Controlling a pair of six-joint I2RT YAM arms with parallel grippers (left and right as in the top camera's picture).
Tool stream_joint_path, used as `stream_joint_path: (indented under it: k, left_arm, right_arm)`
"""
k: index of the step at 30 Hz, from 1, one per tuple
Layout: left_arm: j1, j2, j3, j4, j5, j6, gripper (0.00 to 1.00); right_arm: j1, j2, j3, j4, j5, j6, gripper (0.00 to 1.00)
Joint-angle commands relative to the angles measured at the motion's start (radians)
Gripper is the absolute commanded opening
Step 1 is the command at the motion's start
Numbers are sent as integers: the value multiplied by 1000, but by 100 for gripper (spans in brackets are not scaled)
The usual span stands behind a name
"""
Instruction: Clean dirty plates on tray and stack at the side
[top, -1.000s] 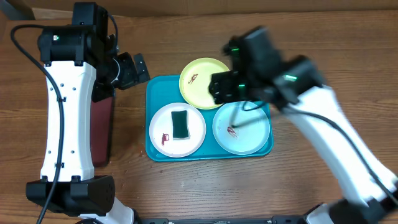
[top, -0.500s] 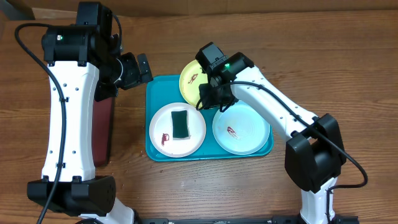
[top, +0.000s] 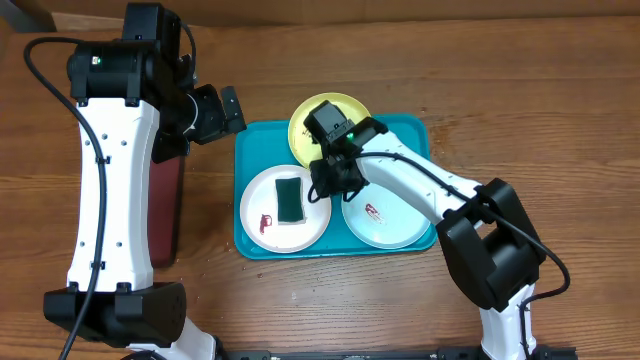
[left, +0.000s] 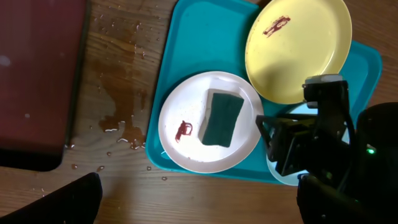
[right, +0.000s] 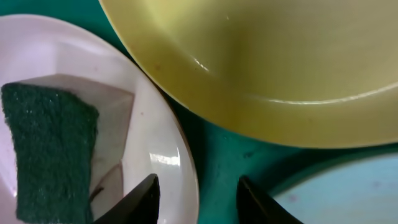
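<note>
The turquoise tray (top: 258, 150) holds three plates, each with a small dark smear. The white plate (top: 262, 195) carries a dark green sponge (top: 290, 200); the yellow-green plate (top: 300, 138) is behind it and the mint plate (top: 395, 220) to its right. My right gripper (top: 322, 185) is open and low, its fingers (right: 199, 199) straddling the white plate's right rim (right: 149, 143), next to the sponge (right: 53, 149). My left gripper (top: 215, 112) is open and empty, high above the table left of the tray (left: 199, 208).
A dark maroon tray (top: 165, 210) lies left of the turquoise tray, under my left arm. Water drops (left: 118, 118) are spattered on the wood between the two trays. My right arm crosses over the yellow-green and mint plates.
My right gripper has swung left and down from above the yellow-green and mint plates to the white plate's right rim. The left arm has barely moved.
</note>
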Motion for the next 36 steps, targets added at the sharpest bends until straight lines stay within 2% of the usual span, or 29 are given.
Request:
stream_joint_path:
  k: [1, 6, 13, 14, 16, 19, 21, 24, 27, 28, 31, 32, 34, 36]
  left_arm:
    - [-7, 23, -3, -3, 1, -3, 100]
    - [-7, 53, -3, -4, 1, -2, 100]
    - [-7, 96, -3, -18, 1, -2, 100]
    - [-7, 101, -3, -18, 1, -2, 99]
    - [-7, 106, -3, -17, 1, -3, 90]
    - [-7, 107, -3, -18, 1, -2, 78]
    - [-7, 107, -3, -18, 2, 13, 79]
    - [-7, 112, -3, -18, 2, 47, 82]
    - [-7, 114, -3, -27, 3, 63, 81]
    - [-7, 114, -3, -29, 3, 68, 79]
    - [-7, 114, -3, -29, 2, 69, 55]
    - [-7, 114, -3, -28, 1, 69, 52]
    - [-7, 114, -3, -28, 1, 69, 51]
    - [-7, 114, -3, -32, 2, 70, 61]
  right_arm:
    - [7, 0, -37, 37, -10, -11, 41]
    - [8, 0, -76, 76, -10, -11, 40]
    - [8, 1, -88, 103, -10, -11, 29]
    - [9, 1, -89, 108, -10, -10, 29]
    - [9, 1, -91, 114, -10, -10, 29]
    - [9, 1, -91, 115, -10, 13, 37]
    - [9, 1, -91, 119, -11, 17, 38]
    - [9, 1, -92, 117, -11, 16, 33]
    - [9, 1, -92, 123, -10, 16, 33]
    - [9, 1, -93, 130, -10, 16, 33]
    - [9, 1, -109, 161, -10, 16, 30]
    - [9, 1, -116, 164, -10, 16, 29]
    - [9, 1, -132, 175, -10, 16, 27]
    - [9, 1, -145, 183, -6, 16, 26]
